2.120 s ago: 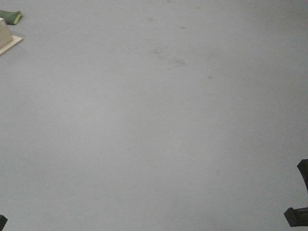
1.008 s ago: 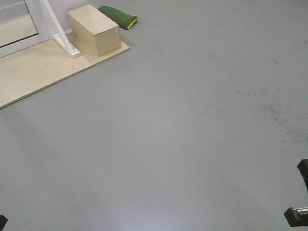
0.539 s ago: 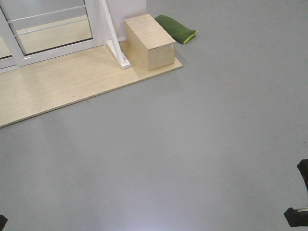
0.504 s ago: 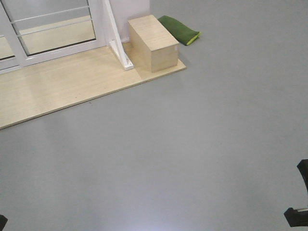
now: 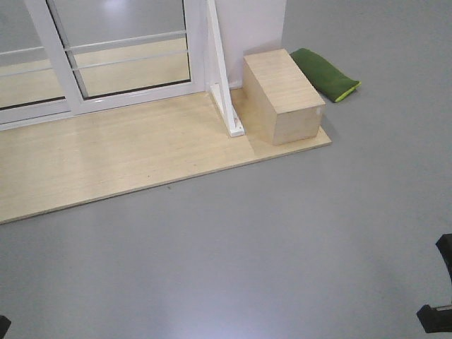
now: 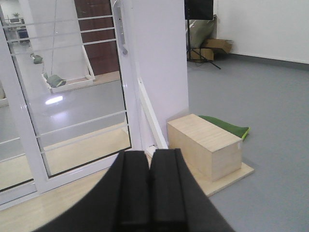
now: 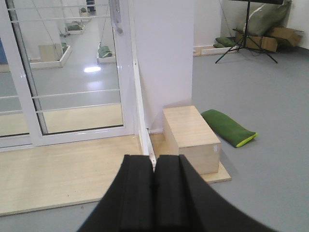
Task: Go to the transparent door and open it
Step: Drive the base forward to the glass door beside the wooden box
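**Both arms up, door ahead.** The left gripper [image 6: 147, 193] and the right gripper [image 7: 154, 193], each seen from its own wrist camera, have their black fingers pressed flat together with nothing between them. Both are raised above the grey floor [image 5: 282, 247].

Ahead on that floor lies a low light-wood platform [image 5: 106, 162]. A slanted white brace [image 5: 222, 85] comes down to a small foot on the platform. Just to the right of the foot, a light-wood box [image 5: 282, 106] stands on the platform's right end. A green cushion [image 5: 326, 74] with a yellow edge lies on the floor near the box's far right corner.

Along the platform's far edge stands the transparent door [image 7: 72, 63], clear glass in a glossy white frame crossed by thin white bars. Its right stile meets a white wall panel [image 7: 161, 58], and a curved grey handle [image 7: 115, 15] sits high on that stile. To the door's left is a second white-framed glass panel [image 5: 18, 78].

Far off to the right, a black tripod [image 7: 248, 29] stands beside cardboard boxes [image 7: 282, 35].
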You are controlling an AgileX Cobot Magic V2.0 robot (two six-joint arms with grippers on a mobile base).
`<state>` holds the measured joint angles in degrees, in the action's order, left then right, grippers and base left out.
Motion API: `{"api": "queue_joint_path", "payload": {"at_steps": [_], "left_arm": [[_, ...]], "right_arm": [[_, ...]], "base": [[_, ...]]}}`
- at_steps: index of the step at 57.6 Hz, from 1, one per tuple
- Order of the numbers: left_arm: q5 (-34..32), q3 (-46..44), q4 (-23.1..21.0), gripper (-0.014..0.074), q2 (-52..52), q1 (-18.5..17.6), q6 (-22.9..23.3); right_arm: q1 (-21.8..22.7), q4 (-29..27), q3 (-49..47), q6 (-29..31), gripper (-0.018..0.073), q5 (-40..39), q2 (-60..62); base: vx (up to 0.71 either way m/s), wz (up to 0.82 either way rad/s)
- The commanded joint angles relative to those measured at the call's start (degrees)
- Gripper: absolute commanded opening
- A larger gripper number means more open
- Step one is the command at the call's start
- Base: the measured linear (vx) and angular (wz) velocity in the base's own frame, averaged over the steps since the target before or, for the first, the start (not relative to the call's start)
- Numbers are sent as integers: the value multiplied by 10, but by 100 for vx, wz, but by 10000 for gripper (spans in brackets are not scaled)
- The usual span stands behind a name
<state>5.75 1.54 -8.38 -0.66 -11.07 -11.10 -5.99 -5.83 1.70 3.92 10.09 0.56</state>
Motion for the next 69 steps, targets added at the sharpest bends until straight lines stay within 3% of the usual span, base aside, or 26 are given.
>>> {"api": "queue_joint_path", "payload": {"at_steps": [1,69], "left_arm": [[-45,17,-2,-6,-7,-4,2],[-45,17,-2,-6,-7,-4,2]], "right_arm": [[4,3,8,1,0,-46,8],[4,3,8,1,0,-47,8]], "base": [[58,14],[57,20]]}}
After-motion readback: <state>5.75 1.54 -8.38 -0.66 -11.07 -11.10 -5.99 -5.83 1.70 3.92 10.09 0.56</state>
